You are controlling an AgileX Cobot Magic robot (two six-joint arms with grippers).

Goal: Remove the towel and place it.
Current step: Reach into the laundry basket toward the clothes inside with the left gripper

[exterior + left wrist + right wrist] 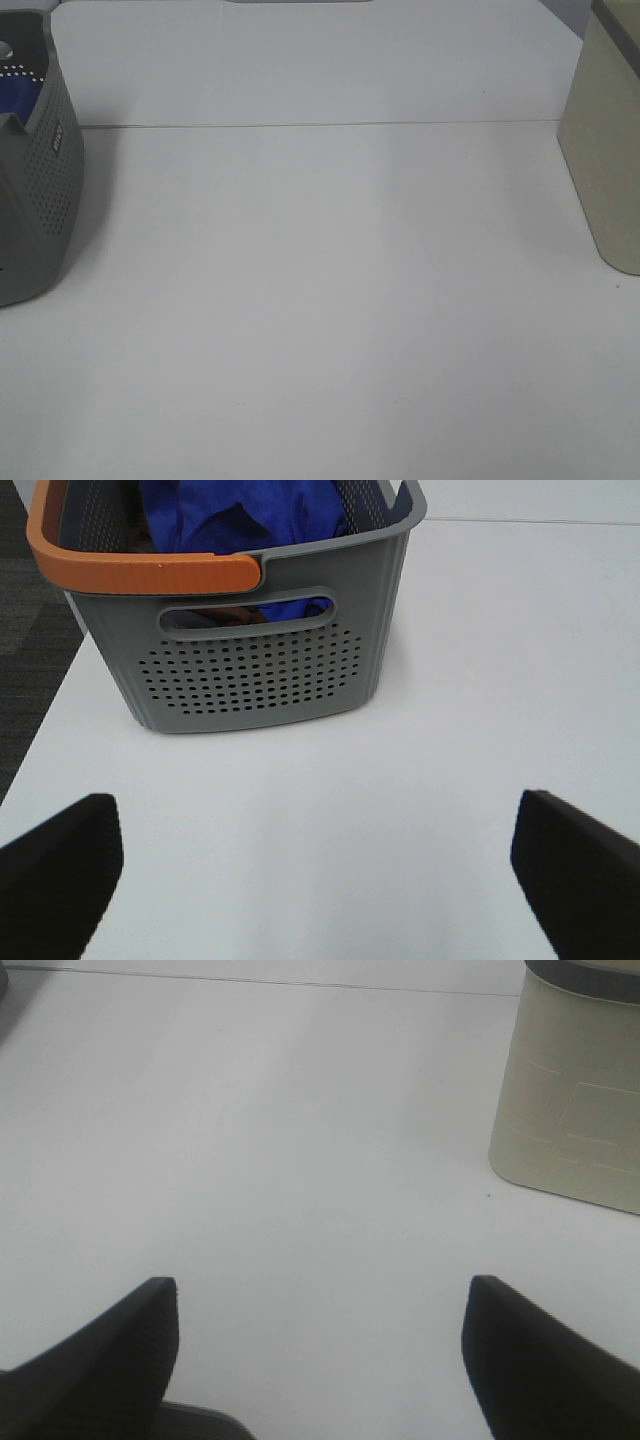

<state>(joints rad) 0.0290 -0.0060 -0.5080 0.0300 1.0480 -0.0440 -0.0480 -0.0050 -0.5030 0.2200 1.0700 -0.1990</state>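
Left gripper [315, 810], right gripper [322, 1288]: both wide apart, empty.
One towel [240, 515] in one basket [260, 670], worktop [320, 300] left edge; one bin [580, 1110], right edge.

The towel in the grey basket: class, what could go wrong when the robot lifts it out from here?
1. The towel lies bunched inside the basket, below its orange handle; the open left gripper may hit handle or rim instead of cloth.
2. The basket stands near the table edge; a snagged towel might drag or tip it off.

Bright, even, soft-focus, faint shadows.
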